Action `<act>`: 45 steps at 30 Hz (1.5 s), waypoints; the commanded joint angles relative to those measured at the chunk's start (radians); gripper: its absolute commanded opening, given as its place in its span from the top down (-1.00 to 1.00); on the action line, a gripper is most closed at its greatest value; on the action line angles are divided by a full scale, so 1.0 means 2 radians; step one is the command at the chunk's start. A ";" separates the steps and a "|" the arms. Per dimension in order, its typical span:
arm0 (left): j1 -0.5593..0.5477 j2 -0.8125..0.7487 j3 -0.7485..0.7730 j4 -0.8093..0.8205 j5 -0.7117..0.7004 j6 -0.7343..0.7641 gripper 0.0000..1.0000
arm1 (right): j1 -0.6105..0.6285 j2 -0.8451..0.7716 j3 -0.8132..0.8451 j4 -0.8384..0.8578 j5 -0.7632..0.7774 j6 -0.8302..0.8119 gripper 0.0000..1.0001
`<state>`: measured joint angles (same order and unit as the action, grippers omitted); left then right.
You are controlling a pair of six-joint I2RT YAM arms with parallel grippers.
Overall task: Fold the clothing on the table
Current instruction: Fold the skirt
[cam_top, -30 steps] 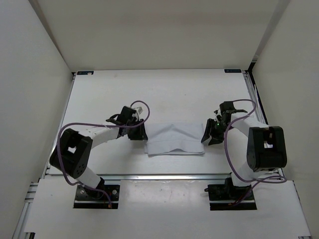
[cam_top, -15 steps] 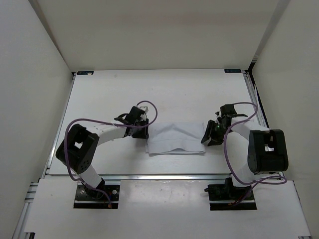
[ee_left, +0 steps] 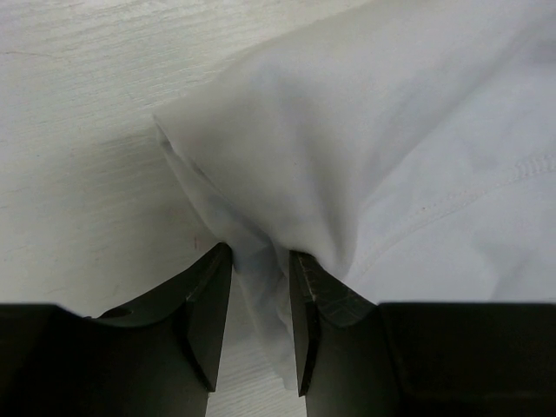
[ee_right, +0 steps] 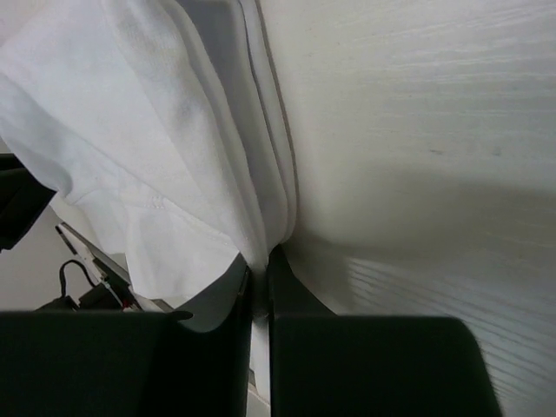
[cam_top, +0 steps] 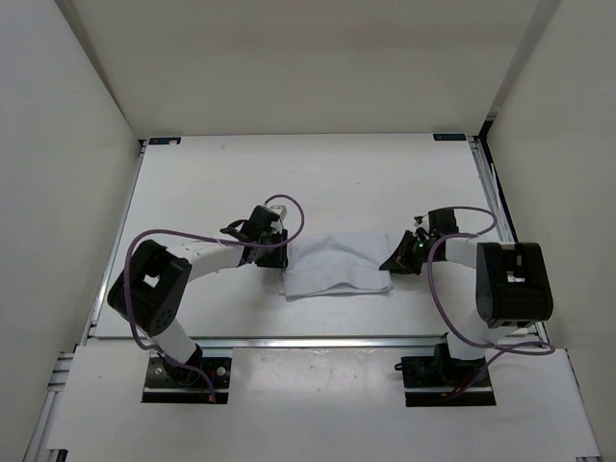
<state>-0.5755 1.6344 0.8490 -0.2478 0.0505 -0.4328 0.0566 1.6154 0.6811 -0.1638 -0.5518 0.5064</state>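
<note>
Nearest, two black base plates (cam_top: 183,375) hold the arms at the desk's near side, just this side of a silver metal rail (cam_top: 318,339) that runs along the edge of the flat matte white rectangular desk (cam_top: 318,173). Thin purple cables (cam_top: 438,289) loop beside each arm.

Beyond the rail, both arms reach inward to the thin, soft, plain white fabric clothing (cam_top: 337,265). It lies rumpled on the desk between them, roughly midway across and closer to the near edge than to the far one.

The left pincer (cam_top: 280,258) sits low at the clothing's left end. Its wrist view shows the left pincer (ee_left: 261,254) part-way closed, with the edge of the clothing (ee_left: 391,130) lying loosely between the dark fingers, not filling the gap. The bare desk (ee_left: 78,130) shows to the left of it.

The right pincer (cam_top: 393,262) is at the clothing's right end. In its wrist view the right pincer (ee_right: 259,261) is narrowed almost to nothing, nipping the stacked edge layers of the clothing (ee_right: 156,130) just where they meet the desk (ee_right: 417,130). The fabric rises away from the jaws in soft folds.

Farther off, the desk runs bare to two small blue corner marks (cam_top: 164,141) at its far edge, with plain white walls (cam_top: 289,67) beyond.
</note>
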 commanded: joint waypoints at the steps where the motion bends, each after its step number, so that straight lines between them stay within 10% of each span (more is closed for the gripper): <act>1: -0.017 0.024 -0.006 -0.024 0.031 0.004 0.12 | -0.021 -0.019 0.003 -0.028 0.023 -0.023 1.00; 10: -0.073 0.073 0.060 -0.011 0.088 -0.012 0.09 | -0.074 -0.100 0.057 -0.160 0.095 -0.080 1.00; 34: -0.048 0.049 0.044 0.003 0.084 -0.019 0.05 | 0.202 0.021 0.179 -0.106 -0.073 -0.015 0.98; 40: -0.021 0.025 0.032 0.008 0.081 -0.024 0.02 | 0.196 0.051 0.163 -0.076 -0.153 -0.015 0.14; 45: 0.025 -0.003 0.033 -0.003 0.093 -0.028 0.00 | 0.197 0.054 0.174 -0.065 -0.206 -0.023 0.15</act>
<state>-0.5694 1.7042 0.9154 -0.2241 0.2440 -0.4896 0.4545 1.7271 1.0115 -0.3374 -0.8337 0.4702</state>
